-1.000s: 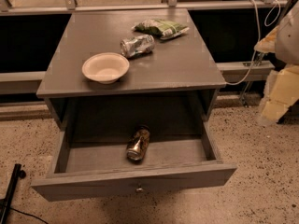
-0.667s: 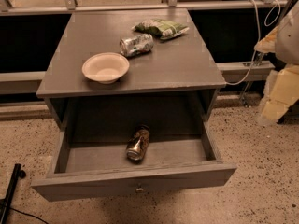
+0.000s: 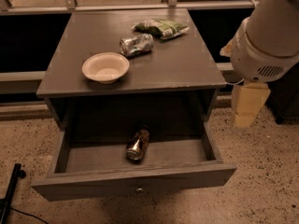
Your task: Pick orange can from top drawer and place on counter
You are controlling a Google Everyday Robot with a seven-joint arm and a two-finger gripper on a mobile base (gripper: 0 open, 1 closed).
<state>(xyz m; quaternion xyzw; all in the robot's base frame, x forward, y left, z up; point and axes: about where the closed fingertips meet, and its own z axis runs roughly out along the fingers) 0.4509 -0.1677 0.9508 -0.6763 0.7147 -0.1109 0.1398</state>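
The orange can [image 3: 138,143] lies on its side in the open top drawer [image 3: 135,183], near the middle, silver end toward the front. The drawer is pulled out under the counter [image 3: 187,66]. My gripper [image 3: 250,105] hangs at the right, beside the cabinet's right edge, at about counter height. It is well apart from the can, to the right of the drawer, and holds nothing that I can see. The white arm housing [image 3: 268,36] above it hides part of the right side.
On the counter stand a white bowl [image 3: 106,67], a silver-green can [image 3: 136,45] lying on its side and a green snack bag [image 3: 161,28]. A rail runs behind the cabinet. A dark stand foot [image 3: 10,192] lies on the speckled floor at lower left.
The arm and gripper have moved left, closer to the cabinet's right edge. The can, the drawer and the things on the counter have not moved.
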